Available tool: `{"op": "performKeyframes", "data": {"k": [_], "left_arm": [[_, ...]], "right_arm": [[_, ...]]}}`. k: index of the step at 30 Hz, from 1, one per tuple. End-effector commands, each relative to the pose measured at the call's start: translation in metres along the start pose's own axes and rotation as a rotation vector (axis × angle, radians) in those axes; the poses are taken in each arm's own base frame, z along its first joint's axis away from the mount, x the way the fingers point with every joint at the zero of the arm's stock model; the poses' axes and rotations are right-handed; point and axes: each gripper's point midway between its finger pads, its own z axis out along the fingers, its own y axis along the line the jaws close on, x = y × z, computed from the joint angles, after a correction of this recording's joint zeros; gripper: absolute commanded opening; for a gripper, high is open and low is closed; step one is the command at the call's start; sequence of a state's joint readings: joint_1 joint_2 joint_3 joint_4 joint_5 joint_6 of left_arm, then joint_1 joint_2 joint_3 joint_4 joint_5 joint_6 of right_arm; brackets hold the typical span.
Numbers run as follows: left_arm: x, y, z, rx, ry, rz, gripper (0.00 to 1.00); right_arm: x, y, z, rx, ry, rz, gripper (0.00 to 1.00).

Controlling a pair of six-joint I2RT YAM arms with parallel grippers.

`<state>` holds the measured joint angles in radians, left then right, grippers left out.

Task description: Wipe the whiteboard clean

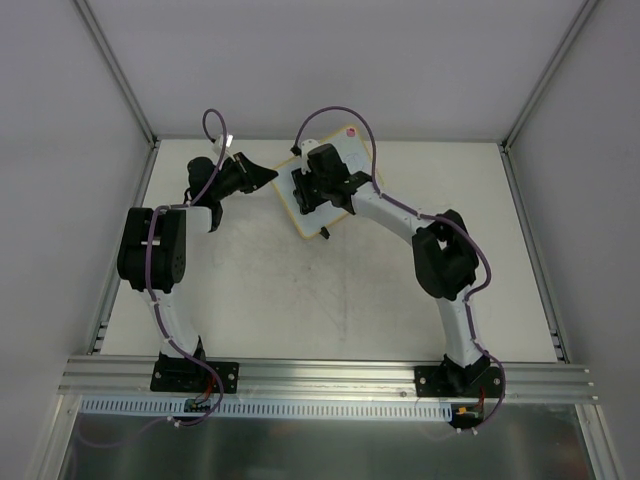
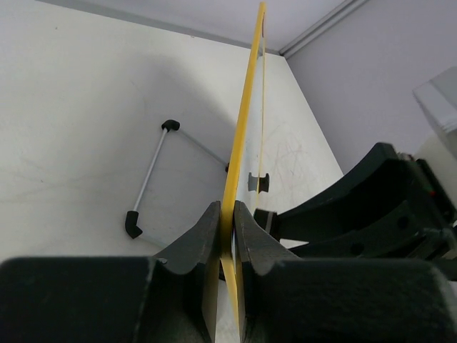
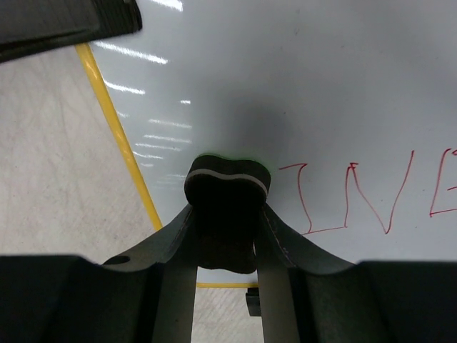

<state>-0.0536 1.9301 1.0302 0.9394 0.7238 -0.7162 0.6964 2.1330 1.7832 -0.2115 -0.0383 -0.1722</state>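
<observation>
While left end effector [image 2: 227,214] pinches the whiteboard [image 3: 321,86] rim to steady it at far centre of the counter [image 1: 330,300] | right end effector [image 3: 227,218] grips eraser [image 3: 227,186], pressed beside red lettering [image 3: 357,193] | wiping unfinished.

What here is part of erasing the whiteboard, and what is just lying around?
Job: whiteboard; its red writing; eraser held in right gripper; left gripper clamping the board's yellow edge.

Lying about: black-tipped metal rod on the table beside the board. Whether it joins the board, I cannot tell.
</observation>
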Motion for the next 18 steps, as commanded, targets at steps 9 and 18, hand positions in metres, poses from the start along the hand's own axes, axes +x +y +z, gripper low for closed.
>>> {"op": "performKeyframes", "data": {"k": [9,18], "left_arm": [[-0.006,-0.01,0.005,0.058,-0.031,0.092,0.0],[-0.006,-0.012,0.005,0.069,-0.026,0.094,0.0]], "right_arm": [[0.004,-0.001,0.009,0.093,-0.121,-0.045,0.0],[0.036,0.009,0.011,0.044,-0.066,-0.007,0.0]]}}
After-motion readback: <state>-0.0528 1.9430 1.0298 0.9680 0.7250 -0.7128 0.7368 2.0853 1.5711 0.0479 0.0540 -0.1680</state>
